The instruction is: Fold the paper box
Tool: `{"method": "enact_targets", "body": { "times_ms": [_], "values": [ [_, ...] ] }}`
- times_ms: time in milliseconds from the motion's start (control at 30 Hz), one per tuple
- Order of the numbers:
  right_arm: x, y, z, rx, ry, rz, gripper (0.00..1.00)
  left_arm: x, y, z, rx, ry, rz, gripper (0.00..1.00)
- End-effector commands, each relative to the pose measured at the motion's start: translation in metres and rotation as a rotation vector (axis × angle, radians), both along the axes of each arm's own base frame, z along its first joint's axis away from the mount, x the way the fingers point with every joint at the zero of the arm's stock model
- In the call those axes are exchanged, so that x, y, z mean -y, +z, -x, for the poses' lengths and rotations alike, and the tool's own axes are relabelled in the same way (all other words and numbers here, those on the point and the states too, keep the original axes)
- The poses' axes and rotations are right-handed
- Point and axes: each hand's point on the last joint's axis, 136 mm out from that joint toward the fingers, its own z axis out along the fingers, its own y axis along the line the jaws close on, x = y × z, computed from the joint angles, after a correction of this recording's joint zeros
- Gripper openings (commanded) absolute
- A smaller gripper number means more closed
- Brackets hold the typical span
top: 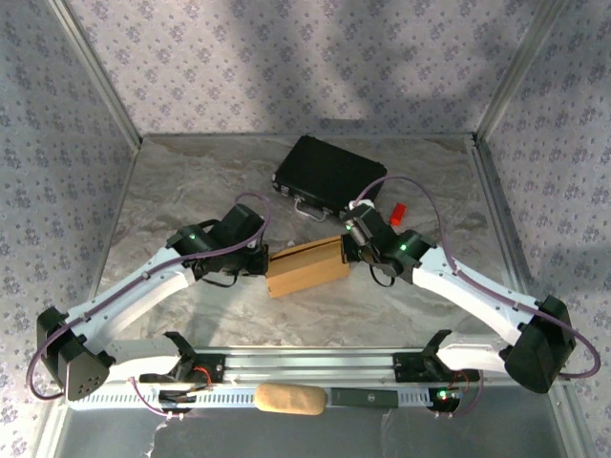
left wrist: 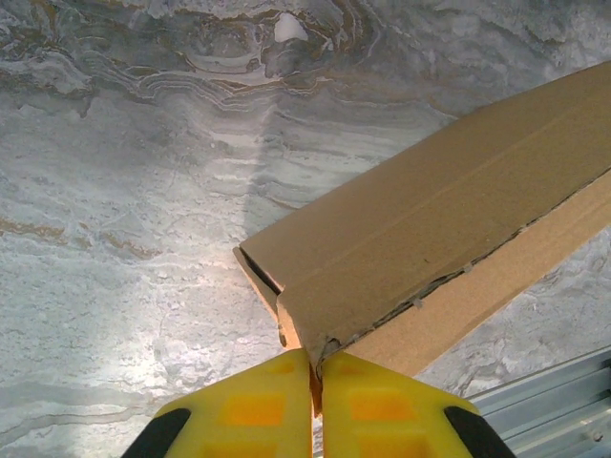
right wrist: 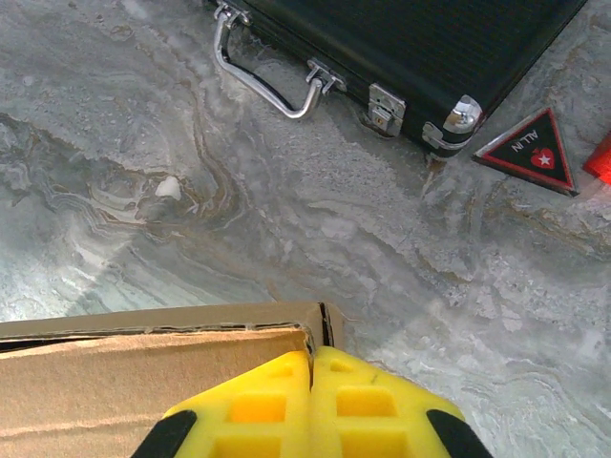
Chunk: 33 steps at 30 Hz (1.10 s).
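Pinching a cardboard edge of the paper box (top: 305,265) in the left pincer (left wrist: 315,367), squeezed tight on it. Meeting the opposite corner with the right pincer (right wrist: 312,367), closed flat together. Sitting in the middle of the surface (top: 191,181) between both arms, near the black case (top: 329,172).

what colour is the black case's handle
Silver metal handle on black hard case; best in right wrist view.

Marbled grey tabletop (top: 191,181) between floral-patterned walls (top: 286,57), shadow-dappled
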Motion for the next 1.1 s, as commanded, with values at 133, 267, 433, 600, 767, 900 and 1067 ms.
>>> {"method": "enact_targets", "body": {
  "times_ms": [133,267,433,600,767,900,1067],
  "values": [
    [-0.004,-0.012,0.012,-0.068,-0.028,-0.014,0.00,0.024,0.017,-0.010,0.036,0.011,0.109,0.02],
    [-0.006,-0.007,0.012,-0.041,-0.086,-0.080,0.00,0.028,0.016,-0.016,0.039,0.030,0.119,0.00],
    [-0.011,-0.003,0.013,-0.027,-0.118,-0.112,0.00,0.032,0.021,-0.026,0.031,0.036,0.126,0.00],
    [-0.012,-0.007,0.013,-0.039,-0.141,-0.108,0.00,0.036,0.025,-0.034,0.016,0.031,0.138,0.00],
    [-0.009,-0.007,0.012,-0.042,-0.171,-0.111,0.00,0.035,0.027,-0.041,-0.002,0.027,0.152,0.00],
    [-0.008,-0.005,0.010,-0.046,-0.177,-0.118,0.00,0.034,0.028,-0.043,-0.024,0.021,0.181,0.00],
    [-0.010,-0.007,0.008,-0.069,-0.166,-0.127,0.00,0.032,0.033,-0.043,-0.046,-0.001,0.196,0.00]
  ]
}}
